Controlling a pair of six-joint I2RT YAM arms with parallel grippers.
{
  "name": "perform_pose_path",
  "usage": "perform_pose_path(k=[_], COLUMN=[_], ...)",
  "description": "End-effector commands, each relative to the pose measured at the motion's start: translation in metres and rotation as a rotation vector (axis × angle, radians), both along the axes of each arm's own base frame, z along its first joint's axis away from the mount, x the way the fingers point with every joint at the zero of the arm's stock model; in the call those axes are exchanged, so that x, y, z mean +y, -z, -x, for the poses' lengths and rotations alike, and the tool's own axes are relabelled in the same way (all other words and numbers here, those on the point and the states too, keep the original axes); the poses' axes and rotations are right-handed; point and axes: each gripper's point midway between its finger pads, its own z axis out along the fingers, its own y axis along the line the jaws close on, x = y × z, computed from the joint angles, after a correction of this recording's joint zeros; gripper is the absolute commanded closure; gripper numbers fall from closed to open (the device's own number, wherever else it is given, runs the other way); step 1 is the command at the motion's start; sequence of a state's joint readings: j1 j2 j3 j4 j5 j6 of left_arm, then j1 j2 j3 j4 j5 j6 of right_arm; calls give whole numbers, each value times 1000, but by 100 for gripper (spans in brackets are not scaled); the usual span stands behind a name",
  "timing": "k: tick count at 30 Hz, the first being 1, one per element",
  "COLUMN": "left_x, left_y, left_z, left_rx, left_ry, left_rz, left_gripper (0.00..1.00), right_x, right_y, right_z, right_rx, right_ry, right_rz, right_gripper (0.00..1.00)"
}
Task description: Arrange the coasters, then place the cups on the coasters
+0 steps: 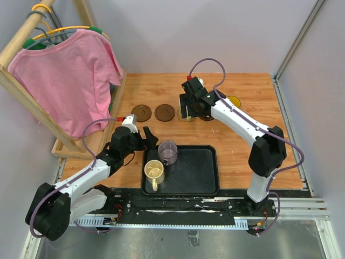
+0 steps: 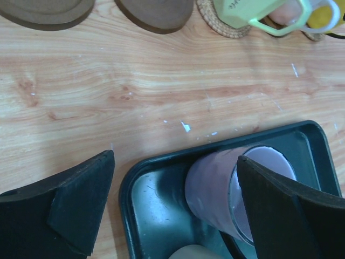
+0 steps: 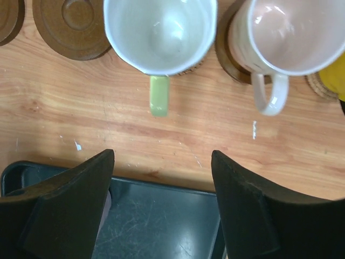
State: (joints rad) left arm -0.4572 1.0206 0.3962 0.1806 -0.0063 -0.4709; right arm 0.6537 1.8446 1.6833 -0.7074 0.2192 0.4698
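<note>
Two dark brown coasters (image 1: pixel 142 112) (image 1: pixel 164 112) lie bare at the back left. Right of them the white cup with a green handle (image 3: pixel 159 32) stands on a tan coaster (image 3: pixel 190 67), and the pinkish cup (image 3: pixel 291 32) stands on a dark brown coaster (image 3: pixel 227 54). The yellow cup (image 1: pixel 233 101) is furthest right, on a tan coaster (image 3: pixel 321 86). My right gripper (image 3: pixel 161 183) is open and empty, just in front of the white cup. The purple-grey cup (image 2: pixel 215 189) and the cream cup (image 1: pixel 153 171) stand in the tray. My left gripper (image 2: pixel 175 178) is open, and the purple-grey cup sits just to the right of it.
The black tray (image 1: pixel 197 172) lies near the table's front edge between the arms. A wooden rack with a pink shirt (image 1: pixel 70 75) stands at the back left, its base frame along the table's left side. Grey walls close the back and right.
</note>
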Motion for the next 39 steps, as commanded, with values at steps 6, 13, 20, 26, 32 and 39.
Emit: perform_pose_path(k=[6, 13, 20, 26, 32, 39], left_x=[-34, -61, -76, -79, -78, -81], left_y=[-22, -21, -7, 15, 33, 33], left_z=[30, 57, 81, 94, 89, 76], left_rx=[-16, 27, 91, 161, 189, 162], left_ry=[163, 292, 394, 433, 408, 379], left_rz=[28, 18, -25, -89, -156, -189], left_gripper=[0, 0, 0, 0, 0, 0], right_x=[-37, -64, -79, -80, -78, -78], right_y=[-31, -41, -35, -32, -31, -31], right_z=[30, 51, 65, 69, 69, 69], right_rx=[-172, -276, -286, -285, -284, -287], right_ry=[43, 77, 93, 98, 94, 96], right_rz=[-2, -45, -37, -52, -62, -71], right_gripper=[25, 23, 22, 21, 21, 20])
